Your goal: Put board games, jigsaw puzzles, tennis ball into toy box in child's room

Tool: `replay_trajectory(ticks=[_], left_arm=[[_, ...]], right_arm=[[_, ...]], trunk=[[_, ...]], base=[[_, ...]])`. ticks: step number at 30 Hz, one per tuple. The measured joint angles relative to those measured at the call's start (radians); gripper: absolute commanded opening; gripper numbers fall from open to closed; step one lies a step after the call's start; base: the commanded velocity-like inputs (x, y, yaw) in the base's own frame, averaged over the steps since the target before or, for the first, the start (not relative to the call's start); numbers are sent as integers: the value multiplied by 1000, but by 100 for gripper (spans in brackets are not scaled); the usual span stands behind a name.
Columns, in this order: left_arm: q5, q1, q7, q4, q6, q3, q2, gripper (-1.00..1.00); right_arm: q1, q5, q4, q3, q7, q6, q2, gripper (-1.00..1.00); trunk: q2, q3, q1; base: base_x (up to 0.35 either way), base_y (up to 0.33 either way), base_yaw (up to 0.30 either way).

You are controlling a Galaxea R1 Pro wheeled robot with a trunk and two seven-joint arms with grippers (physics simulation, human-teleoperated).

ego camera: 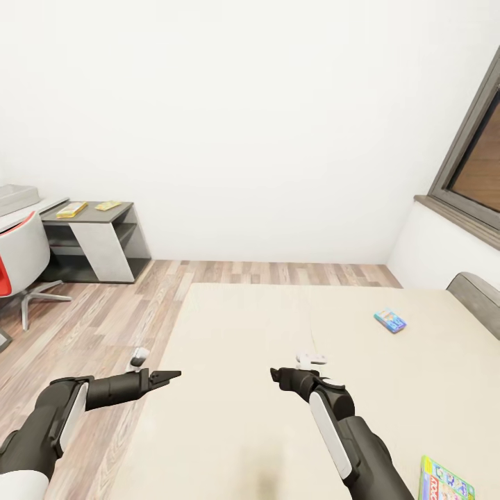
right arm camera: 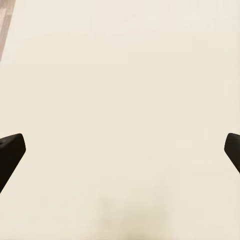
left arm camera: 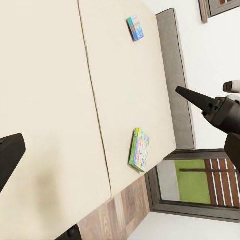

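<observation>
Board games are seen apart on the bed [ego camera: 278,417]: one blue [ego camera: 390,320] near the headboard [ego camera: 479,292], one green-edged [ego camera: 444,482] at the near right. At far left, two yellow boxes [ego camera: 71,209] lie on the desk [ego camera: 104,215]. Left end effector [ego camera: 167,376] and right end effector [ego camera: 276,375] are held empty above the mattress, both spread.

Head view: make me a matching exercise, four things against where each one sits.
Things:
1. small blue board game
2. green board game
3. two flat yellow boxes
4. red-and-white chair

Places:
A. on the dark grey desk top by the wall
B. on the wood floor beside the desk
C. on the bed near the headboard
D. on the bed at the picture's lower right corner

Pairs: 1-C, 2-D, 3-A, 4-B
</observation>
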Motion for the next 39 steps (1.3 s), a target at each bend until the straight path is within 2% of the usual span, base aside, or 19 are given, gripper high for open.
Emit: replay_trajectory(ticks=[16, 39], left_arm=[[0, 0, 0, 0, 0, 0, -6, 100], [0, 0, 0, 0, 0, 0, -6, 100]], right_arm=[[0, 0, 0, 0, 0, 0, 0, 100], [0, 0, 0, 0, 0, 0, -1, 100]], trunk=[[0, 0, 0], [0, 0, 0]], base=[[0, -116, 0], [0, -42, 0]])
